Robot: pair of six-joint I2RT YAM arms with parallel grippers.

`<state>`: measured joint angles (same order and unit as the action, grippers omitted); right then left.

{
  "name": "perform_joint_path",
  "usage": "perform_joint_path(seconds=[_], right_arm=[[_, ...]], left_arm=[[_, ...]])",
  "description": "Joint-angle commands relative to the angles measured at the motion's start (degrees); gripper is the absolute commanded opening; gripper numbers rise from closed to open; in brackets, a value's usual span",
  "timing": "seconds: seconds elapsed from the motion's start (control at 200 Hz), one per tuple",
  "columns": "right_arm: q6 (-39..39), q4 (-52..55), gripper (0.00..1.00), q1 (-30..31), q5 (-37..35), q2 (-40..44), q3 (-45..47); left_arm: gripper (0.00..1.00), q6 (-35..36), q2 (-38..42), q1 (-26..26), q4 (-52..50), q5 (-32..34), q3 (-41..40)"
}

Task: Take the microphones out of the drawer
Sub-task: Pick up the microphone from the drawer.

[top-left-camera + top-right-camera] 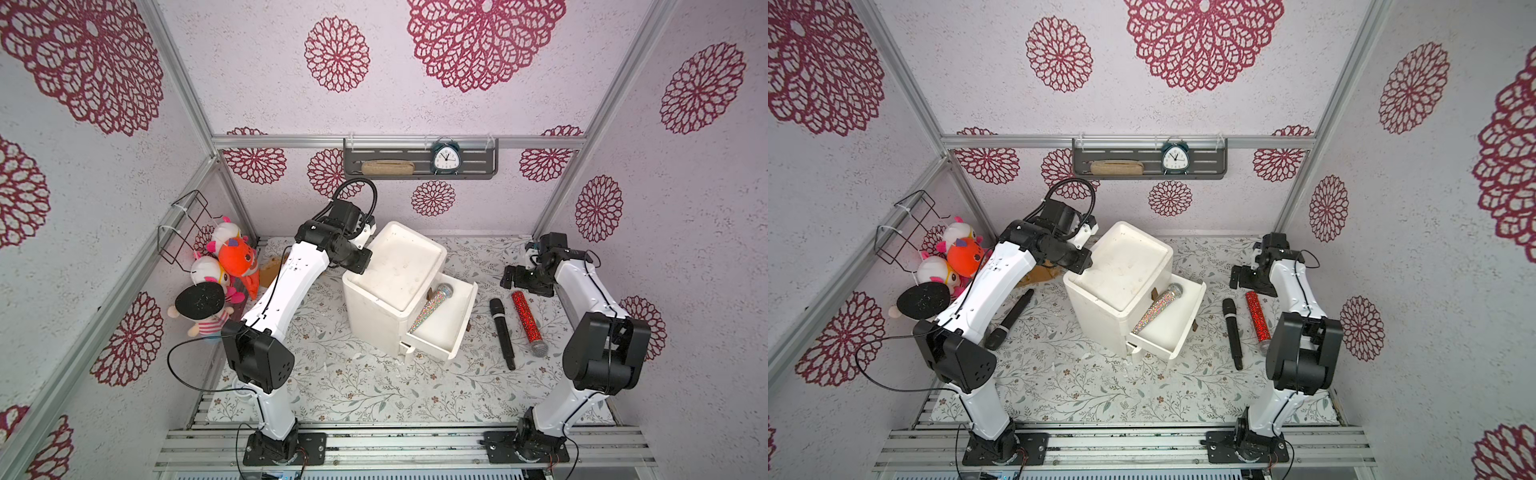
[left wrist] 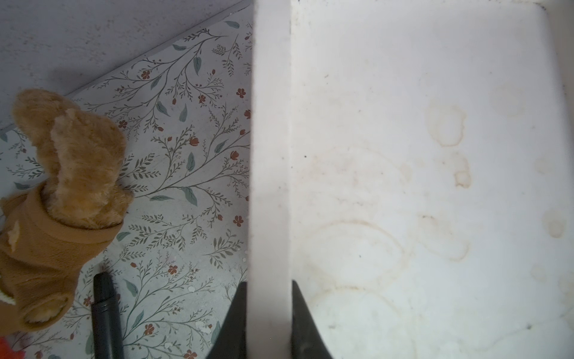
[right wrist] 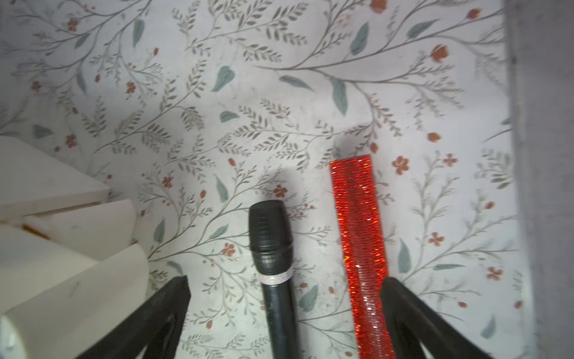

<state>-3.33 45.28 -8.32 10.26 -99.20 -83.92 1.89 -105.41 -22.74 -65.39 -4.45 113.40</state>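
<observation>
Silver glitter microphone (image 1: 430,308) lies diagonally in the open drawer (image 1: 464,322), head toward the far edge of the worktop (image 1: 374,386). Left gripper (image 2: 269,283) is clamped on the raised top rim of the cabinet (image 1: 370,307). Right gripper (image 3: 285,279), jaws wide and holding nothing, hovers over a black microphone (image 3: 270,236) and a red microphone (image 3: 357,217) near the right edge. A bare strip of worktop separates these from the drawer front.

Both top views hang high at the front, looking down and toward the back wall (image 1: 478,208) over the whole desk (image 1: 374,386). The left wrist view sits close over the white cabinet (image 2: 403,155) top; the right wrist view looks down, near the desk, catching the cabinet's corner.
</observation>
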Motion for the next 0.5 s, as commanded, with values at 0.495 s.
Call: perform_joint_path(seconds=[0.495], right_arm=[[-11.15,-4.83,0.99,-0.44,20.33,5.53,5.05]], left_arm=[[0.0,0.49,0.17,0.13,-0.79,0.23,-1.81]])
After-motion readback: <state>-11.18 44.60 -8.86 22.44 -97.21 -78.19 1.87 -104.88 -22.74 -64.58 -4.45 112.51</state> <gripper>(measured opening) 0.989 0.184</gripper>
